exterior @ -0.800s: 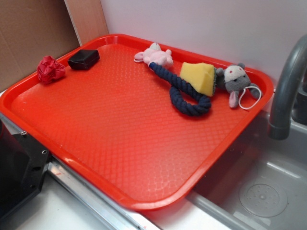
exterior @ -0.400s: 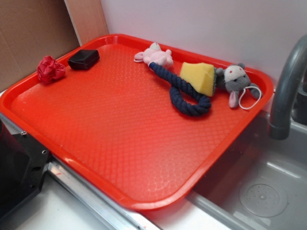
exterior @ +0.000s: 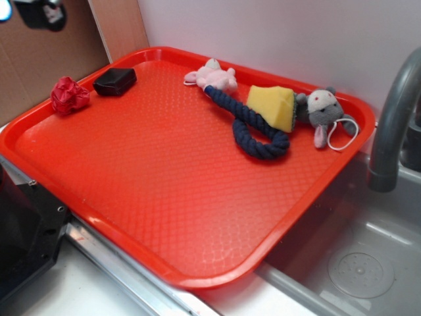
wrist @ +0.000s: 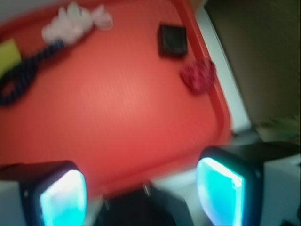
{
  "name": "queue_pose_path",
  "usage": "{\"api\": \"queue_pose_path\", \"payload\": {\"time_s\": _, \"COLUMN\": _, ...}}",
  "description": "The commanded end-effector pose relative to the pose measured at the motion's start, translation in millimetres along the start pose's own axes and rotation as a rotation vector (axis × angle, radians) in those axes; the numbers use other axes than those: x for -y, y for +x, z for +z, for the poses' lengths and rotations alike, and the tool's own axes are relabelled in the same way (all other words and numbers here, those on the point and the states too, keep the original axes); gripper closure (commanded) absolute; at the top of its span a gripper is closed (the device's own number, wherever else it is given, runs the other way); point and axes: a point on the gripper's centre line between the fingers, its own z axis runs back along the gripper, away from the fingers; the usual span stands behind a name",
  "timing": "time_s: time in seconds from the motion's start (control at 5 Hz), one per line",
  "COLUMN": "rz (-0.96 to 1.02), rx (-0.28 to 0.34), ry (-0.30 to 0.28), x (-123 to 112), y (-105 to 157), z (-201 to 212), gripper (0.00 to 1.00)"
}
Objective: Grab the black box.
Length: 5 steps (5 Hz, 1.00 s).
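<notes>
We find the jaws spread apart and empty, high above the tray's near edge in the wrist view. The black box (exterior: 115, 81) lies flat in the far left corner of the red tray (exterior: 197, 191), just beside the red cloth ball (exterior: 70, 95), well apart from the jaws. We judge it light, rigid and possibly slick; grip across its short sides.

Black box (exterior: 115, 81) (wrist: 172, 40): small, flat, matte, rounded corners; lying at tray's far-left corner.
</notes>
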Motion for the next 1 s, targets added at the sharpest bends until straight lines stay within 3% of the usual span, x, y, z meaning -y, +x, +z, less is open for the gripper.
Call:
{"api": "queue_pose_path", "payload": {"time_s": 0.0, "rz": 0.001, "rx": 0.022, "ry": 0.002, "x": -3, "y": 6, "z": 3, "gripper": 0.00}}
{"api": "queue_pose_path", "payload": {"time_s": 0.4, "rz": 0.001, "rx": 0.022, "ry": 0.002, "x": -3, "y": 6, "z": 3, "gripper": 0.00}}
{"api": "queue_pose_path", "payload": {"time_s": 0.6, "rz": 0.077, "rx": 0.044, "ry": 0.009, "x": -32, "y": 38, "z": -23, "gripper": 0.00}}
{"api": "queue_pose_path", "payload": {"time_s": 0.8, "rz": 0.062, "rx": 0.013, "ry": 0.035, "x": -28, "y": 48, "z": -54, "gripper": 0.00}}
